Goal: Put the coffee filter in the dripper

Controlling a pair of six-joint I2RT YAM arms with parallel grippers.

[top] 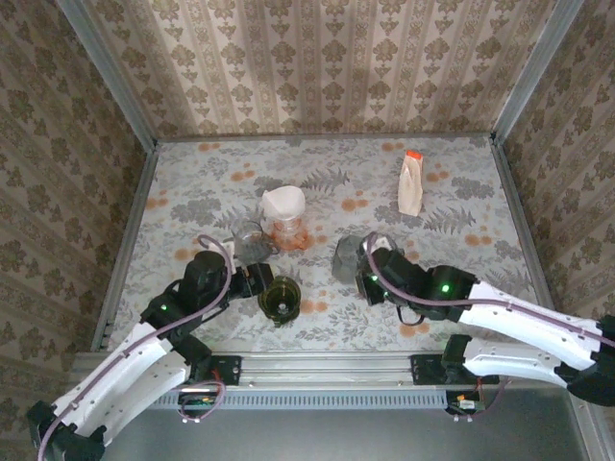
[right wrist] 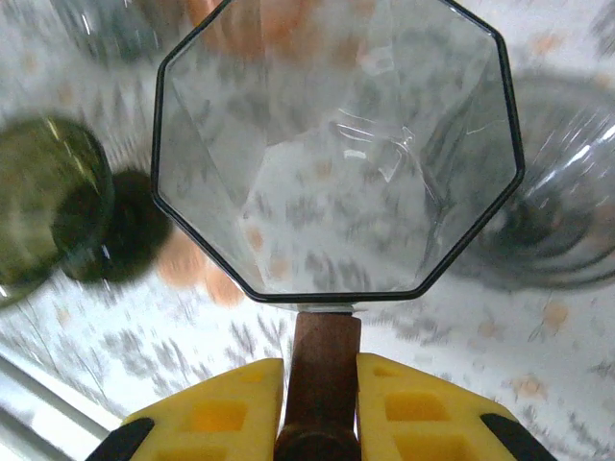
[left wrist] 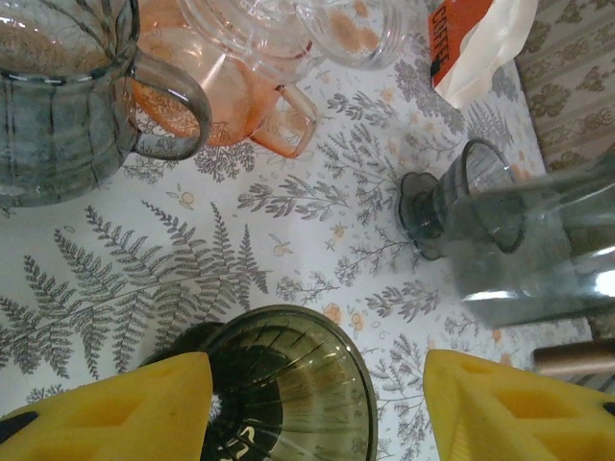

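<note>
Starting left with the left gripper: yellow fingers apart, straddling the green dripper, hard to say whether actually touching it. Just behind that, a grey glass mug. Next over, the pink dripper with the white coffee filter sitting on top. Moving right, the right gripper clamped together on the wooden handle of a clear octagonal dripper, with a grey glass piece just beside it. Furthest right and back, a coffee bag standing upright on the floral table.
</note>
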